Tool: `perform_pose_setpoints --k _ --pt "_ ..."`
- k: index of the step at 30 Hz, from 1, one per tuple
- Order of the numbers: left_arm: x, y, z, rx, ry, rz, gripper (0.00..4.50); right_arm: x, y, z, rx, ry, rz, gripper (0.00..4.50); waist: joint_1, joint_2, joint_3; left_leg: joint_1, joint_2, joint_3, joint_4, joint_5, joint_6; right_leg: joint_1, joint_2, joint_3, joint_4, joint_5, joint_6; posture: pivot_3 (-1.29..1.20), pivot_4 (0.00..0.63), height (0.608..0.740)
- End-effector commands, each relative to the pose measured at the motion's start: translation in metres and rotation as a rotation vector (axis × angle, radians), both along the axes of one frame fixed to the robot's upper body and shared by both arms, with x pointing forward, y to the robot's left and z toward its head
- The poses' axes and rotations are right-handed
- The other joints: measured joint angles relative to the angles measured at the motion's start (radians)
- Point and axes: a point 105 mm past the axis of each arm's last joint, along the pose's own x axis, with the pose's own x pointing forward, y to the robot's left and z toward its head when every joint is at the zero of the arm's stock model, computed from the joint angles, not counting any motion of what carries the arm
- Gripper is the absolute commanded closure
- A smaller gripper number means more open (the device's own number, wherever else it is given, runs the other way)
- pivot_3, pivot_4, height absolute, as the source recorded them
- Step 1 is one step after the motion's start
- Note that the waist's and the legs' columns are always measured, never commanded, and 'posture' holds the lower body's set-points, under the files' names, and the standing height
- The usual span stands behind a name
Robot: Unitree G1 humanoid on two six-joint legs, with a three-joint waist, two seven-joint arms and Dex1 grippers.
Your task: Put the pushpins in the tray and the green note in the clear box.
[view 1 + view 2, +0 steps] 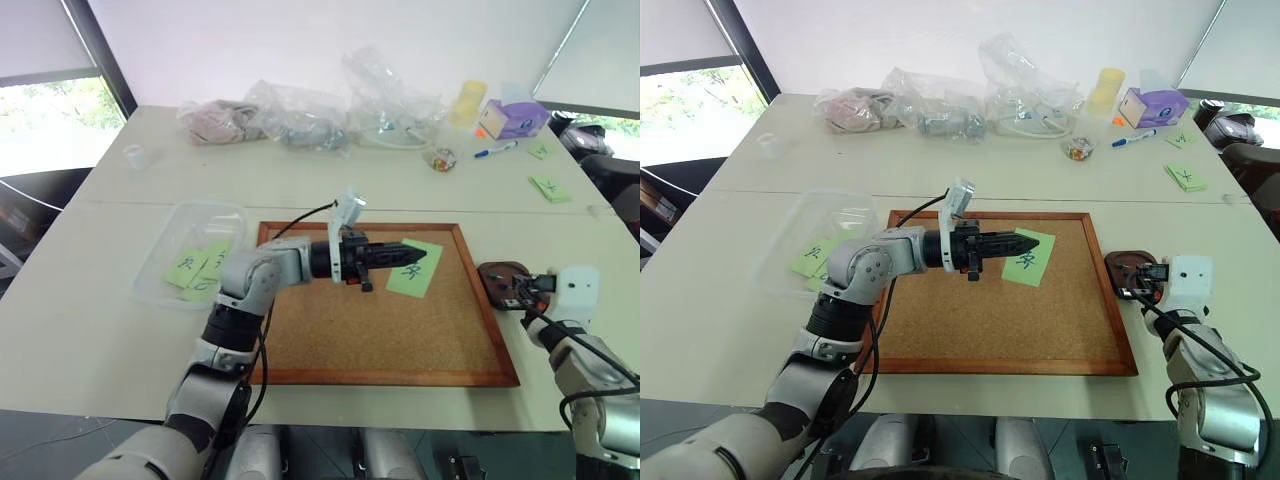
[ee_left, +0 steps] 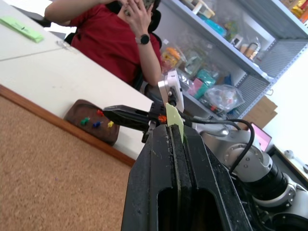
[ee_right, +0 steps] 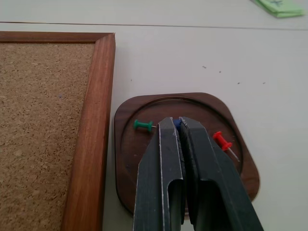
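Observation:
My left gripper (image 1: 430,254) reaches over the cork board from the left, shut on the green note (image 1: 415,275); an edge of the note (image 2: 174,113) shows between its fingertips. The clear box (image 1: 200,208) lies left of the board with green notes inside. The brown tray (image 3: 125,183) sits just right of the board's frame. It holds a green pushpin (image 3: 142,125), a red one (image 3: 221,140), a blue one (image 2: 96,124) and a yellow one (image 2: 110,124). My right gripper (image 3: 177,124) hovers shut over the tray, its tips above the blue pin.
The wooden-framed cork board (image 1: 400,330) fills the table's middle. Soft plastic bags (image 1: 300,120), a yellow cup (image 1: 467,100), a purple box (image 1: 515,118) and a marker (image 1: 495,150) line the back. More green notes (image 1: 550,188) lie far right. A person in red (image 2: 110,38) sits beyond the table.

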Motion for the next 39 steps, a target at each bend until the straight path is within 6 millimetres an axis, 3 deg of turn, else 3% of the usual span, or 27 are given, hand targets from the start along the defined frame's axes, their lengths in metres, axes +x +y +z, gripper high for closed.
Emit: perform_pose_setpoints --k 1,3,4,6,13,23,28,30,34,37,39 --pt "-0.005 -0.005 0.006 -0.009 -0.057 -0.016 4.47 0.005 -0.002 0.016 -0.003 -0.075 0.015 4.50 0.000 0.000 0.000 0.000 0.000 0.000 0.000 0.000 0.000 0.000 0.000 0.000 0.000 0.000 0.000 0.00 0.150 0.737" --pt "-0.007 -0.006 0.005 -0.008 -0.054 -0.021 4.47 0.006 -0.002 0.015 -0.004 -0.070 0.022 4.50 0.001 0.000 0.000 0.000 0.000 0.000 0.000 0.000 0.000 0.000 0.000 0.000 0.000 0.000 0.000 0.00 0.150 0.737" --pt "-0.007 -0.006 0.005 -0.009 -0.053 -0.023 4.50 0.006 -0.001 0.014 -0.003 -0.069 0.023 4.04 0.001 0.000 0.000 0.000 0.000 0.000 0.000 0.000 0.000 0.000 0.000 0.000 0.000 0.000 0.000 0.00 0.150 0.737" --pt "-0.008 -0.006 0.005 -0.011 -0.054 -0.025 4.50 0.006 -0.001 0.014 -0.001 -0.068 0.023 3.58 0.001 0.000 0.000 0.000 0.000 0.000 0.000 0.000 0.000 0.000 0.000 0.000 0.000 0.000 0.000 0.00 0.150 0.737" --pt "-0.007 -0.006 0.005 -0.009 -0.058 -0.019 4.50 0.005 -0.004 0.010 -0.002 -0.055 0.006 0.06 0.001 0.000 0.000 0.000 0.000 0.000 0.000 0.000 0.000 0.000 0.000 0.000 0.000 0.000 0.000 0.00 0.150 0.737" --pt "-0.007 -0.006 0.005 -0.002 -0.067 -0.019 4.50 0.005 -0.007 0.008 0.015 -0.046 -0.019 0.03 0.001 0.000 0.000 0.000 0.000 0.000 0.000 0.000 0.000 0.000 0.000 0.000 0.000 0.000 0.000 0.00 0.150 0.737" --pt "-0.014 0.003 0.016 -0.010 -0.134 -0.046 4.50 0.003 -0.001 0.033 -0.030 -0.164 0.005 0.03 0.000 0.000 0.000 0.000 0.000 0.000 0.000 0.000 0.000 0.000 0.000 0.000 0.000 0.000 0.000 0.00 0.150 0.737" --pt "-0.027 0.023 0.018 0.020 -0.191 -0.108 4.50 0.000 0.014 0.049 -0.048 -0.216 0.079 0.03 -0.007 0.001 0.000 0.000 0.000 0.000 -0.001 0.000 0.000 -0.001 0.000 0.000 0.000 0.000 0.001 0.00 0.150 0.737" --pt "-0.045 0.080 0.002 0.191 -0.267 -0.176 4.50 -0.008 0.048 0.067 -0.049 -0.251 0.245 0.03 -0.016 0.003 0.000 0.002 0.004 0.000 -0.002 0.000 -0.001 -0.001 0.003 0.001 0.004 0.001 0.002 0.00 0.150 0.737" --pt "-0.036 0.115 -0.002 0.309 -0.306 -0.103 4.50 -0.010 0.066 0.070 -0.040 -0.242 0.338 0.03 -0.011 0.002 0.000 0.002 0.004 0.000 -0.002 0.001 -0.002 -0.002 0.002 0.000 0.006 -0.001 -0.002 0.00 0.150 0.737" --pt "-0.002 0.139 0.005 0.377 -0.350 0.087 4.50 -0.010 0.081 0.072 -0.035 -0.232 0.414 0.03 0.003 0.002 0.000 0.002 0.004 0.000 -0.001 0.001 -0.002 -0.002 0.001 0.000 0.005 -0.001 -0.002 0.00 0.150 0.737"
